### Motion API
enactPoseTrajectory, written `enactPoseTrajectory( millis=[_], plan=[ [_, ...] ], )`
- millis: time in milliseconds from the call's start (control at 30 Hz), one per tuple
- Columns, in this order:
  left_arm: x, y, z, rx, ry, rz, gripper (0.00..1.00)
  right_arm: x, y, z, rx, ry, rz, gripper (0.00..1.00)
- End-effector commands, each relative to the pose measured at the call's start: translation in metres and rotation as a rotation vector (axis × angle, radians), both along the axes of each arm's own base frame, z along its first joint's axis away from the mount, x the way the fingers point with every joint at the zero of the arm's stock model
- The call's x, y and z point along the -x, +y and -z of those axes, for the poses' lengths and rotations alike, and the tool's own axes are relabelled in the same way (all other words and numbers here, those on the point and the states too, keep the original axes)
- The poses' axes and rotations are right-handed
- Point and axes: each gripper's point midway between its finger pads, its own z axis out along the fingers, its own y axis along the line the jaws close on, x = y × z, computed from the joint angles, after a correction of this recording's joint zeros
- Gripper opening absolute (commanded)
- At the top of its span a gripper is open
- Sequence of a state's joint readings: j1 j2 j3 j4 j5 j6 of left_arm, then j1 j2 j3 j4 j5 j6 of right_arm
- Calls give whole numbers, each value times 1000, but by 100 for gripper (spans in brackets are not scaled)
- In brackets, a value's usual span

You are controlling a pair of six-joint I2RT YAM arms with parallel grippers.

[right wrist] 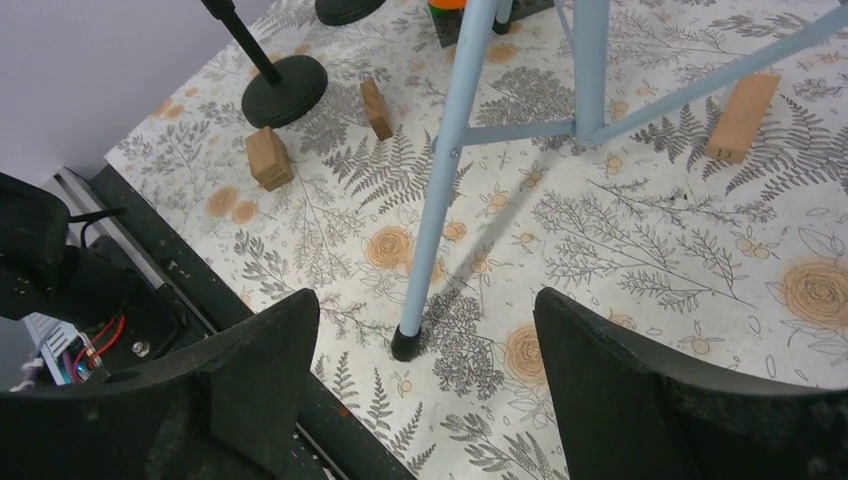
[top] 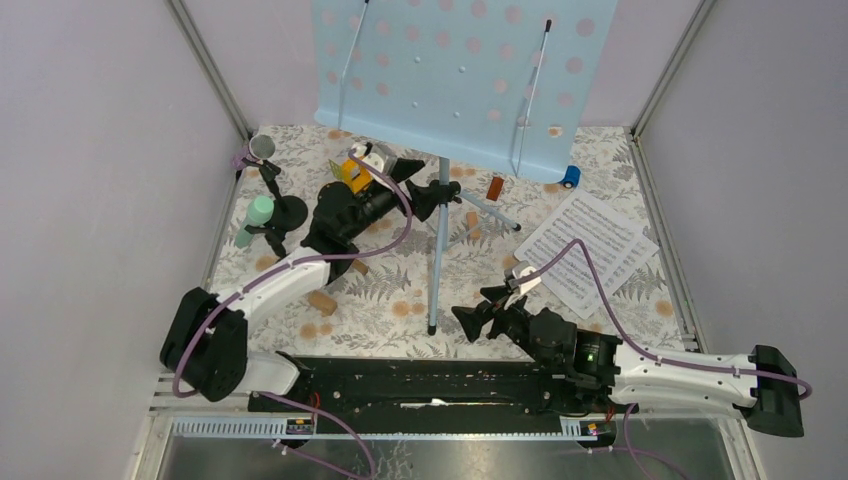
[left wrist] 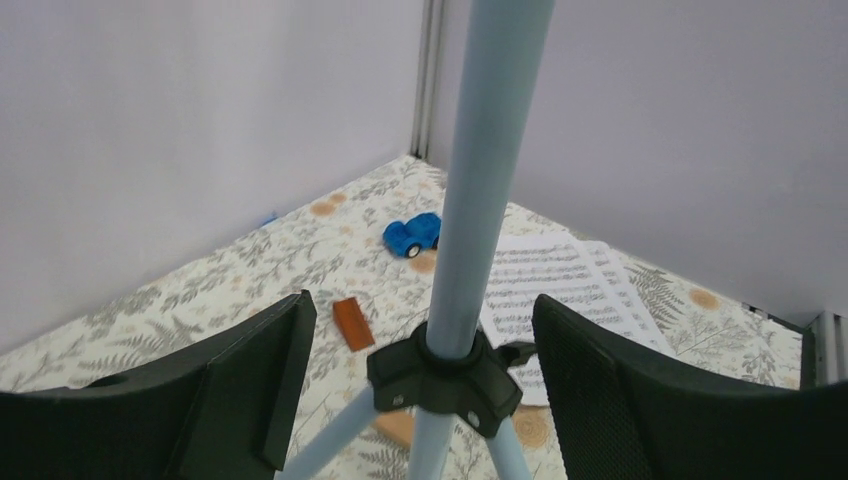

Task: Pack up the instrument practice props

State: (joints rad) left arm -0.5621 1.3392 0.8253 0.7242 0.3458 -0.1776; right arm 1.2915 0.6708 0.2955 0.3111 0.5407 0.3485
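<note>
Rack pole [left wrist: 480,200] straddled by left hand [left wrist: 420,330], jaws apart, likely for steadying; right hand [right wrist: 425,310], equally unclosed, lined up on leg [right wrist: 440,190], lower centre.

Pale blue rack pole [left wrist: 478,200] between the left tool's [left wrist: 420,312] wide-apart fingers [left wrist: 262,372], gaps either side.

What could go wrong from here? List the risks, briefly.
1. The left gripper straddles the music stand's pole, open; a skewed close could tip the broad rack over.
2. The right gripper hovers open by the near leg's foot; nudging it could sweep the stand into the wooden blocks.
</note>
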Motion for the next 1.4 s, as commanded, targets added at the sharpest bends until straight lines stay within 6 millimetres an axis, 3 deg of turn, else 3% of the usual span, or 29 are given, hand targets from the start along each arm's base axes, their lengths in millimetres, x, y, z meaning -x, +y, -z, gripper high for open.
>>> enactPoseTrajectory(
  millis=[0,233,367,567,633,700,767,1000,1167,1267,1367],
  plan=[
    [7,-15,-49,65,-137,120,81,-3,-8,3,22,7,44,84],
    [-13,-31,-31,22,-70,162,64,-14,-13,-2,43,22,129,74],
    [-22,-37,-22,-7,-30,162,46,-18,-16,-9,22,32,168,71],
    [-23,-35,-9,-54,-11,148,41,-20,-20,-19,-21,38,202,69],
    [-24,-33,-7,-68,-5,139,30,-22,-23,-22,-34,37,220,67],
    [-25,-32,-7,-79,8,131,14,-24,-26,-25,-46,40,244,64],
    [-24,-32,-7,-92,22,136,6,-26,-28,-28,-69,51,271,62],
    [-13,-30,14,-175,49,173,3,-42,-29,-22,-127,128,374,62],
    [-2,-29,24,-206,42,220,8,-72,-22,-4,-150,325,360,59],
    [0,-27,29,-229,40,220,8,-88,-19,-12,-206,389,344,59],
    [-6,-26,33,-220,47,191,0,-100,-13,-33,-311,432,317,66]
  ],
)
